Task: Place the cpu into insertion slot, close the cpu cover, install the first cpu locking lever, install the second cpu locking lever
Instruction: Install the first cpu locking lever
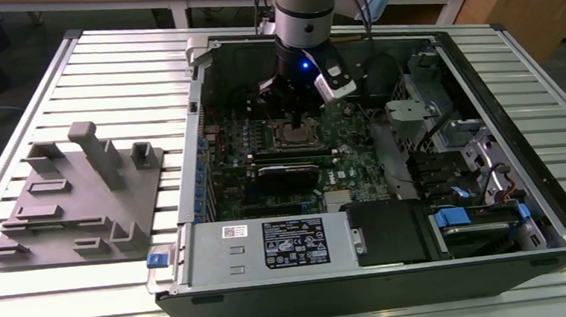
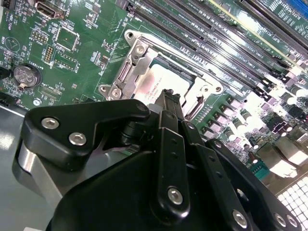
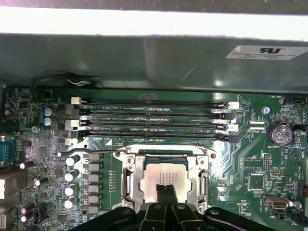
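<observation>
**Exterior view.** An open computer case [image 1: 555, 207] lies on a slatted table [image 1: 107, 66]. The arm enters at the upper centre of the frame. Its gripper [image 1: 295, 122] stands over the insertion slot [image 1: 298, 137], just above the frame's centre, on the green circuit board [image 1: 352, 142]. A grey power-supply box [image 1: 269, 245] sits at lower centre, and a grey fixture plate [image 1: 68, 218] lies at the left.

**Wrist views.** The cpu [image 3: 166, 174] sits inside the slot, beside the long black memory slots [image 3: 154, 120]. It is a small, flat square with a dull silver-grey metal top that carries faint print.

The cpu cover [image 3: 201, 166], a thin silvery frame, appears to lie flat around it, with the chip's top showing through the central window. Whether the cover is latched cannot be told.

The gripper [image 3: 166, 188] has its two fingers drawn together with nothing between them. The tips [image 2: 169, 96] rest at or just above the cpu's top [image 2: 156, 86], near one edge. Actual contact cannot be confirmed.

**Handling, as a judgement.**
- The chip is likely light, stiff and thin.
- Its smooth metal top is probably slippery.
- Its underside and the slot's contacts are probably fragile.
- A hold by two opposite side edges, kept level, would suit it.
- Any pressure belongs on the metal top only, applied gently and squarely.
</observation>
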You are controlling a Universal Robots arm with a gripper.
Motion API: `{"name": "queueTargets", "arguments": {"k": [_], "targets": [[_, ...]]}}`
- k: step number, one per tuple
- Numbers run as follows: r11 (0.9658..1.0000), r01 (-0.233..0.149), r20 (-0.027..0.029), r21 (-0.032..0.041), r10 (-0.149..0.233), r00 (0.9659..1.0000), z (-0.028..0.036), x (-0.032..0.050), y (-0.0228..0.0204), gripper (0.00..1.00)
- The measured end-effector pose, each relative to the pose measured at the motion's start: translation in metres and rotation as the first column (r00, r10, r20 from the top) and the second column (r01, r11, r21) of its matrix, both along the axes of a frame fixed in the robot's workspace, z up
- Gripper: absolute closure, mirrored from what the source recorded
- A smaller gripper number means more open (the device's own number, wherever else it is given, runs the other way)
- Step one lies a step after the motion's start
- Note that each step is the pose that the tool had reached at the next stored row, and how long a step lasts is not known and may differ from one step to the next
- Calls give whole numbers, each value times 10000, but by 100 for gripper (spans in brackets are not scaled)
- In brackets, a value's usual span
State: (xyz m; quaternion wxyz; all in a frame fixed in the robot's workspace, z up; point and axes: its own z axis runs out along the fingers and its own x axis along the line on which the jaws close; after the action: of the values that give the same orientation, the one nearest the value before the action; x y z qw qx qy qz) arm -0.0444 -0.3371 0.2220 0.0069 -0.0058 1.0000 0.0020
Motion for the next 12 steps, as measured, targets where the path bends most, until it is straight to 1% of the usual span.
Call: {"name": "queueTargets", "arguments": {"k": [5, 12], "targets": [[10000, -1, -1, 1, 1, 10000, 16, 0, 0, 90], [10000, 0, 0, 3, 0, 10000, 75, 0, 0, 90]]}}
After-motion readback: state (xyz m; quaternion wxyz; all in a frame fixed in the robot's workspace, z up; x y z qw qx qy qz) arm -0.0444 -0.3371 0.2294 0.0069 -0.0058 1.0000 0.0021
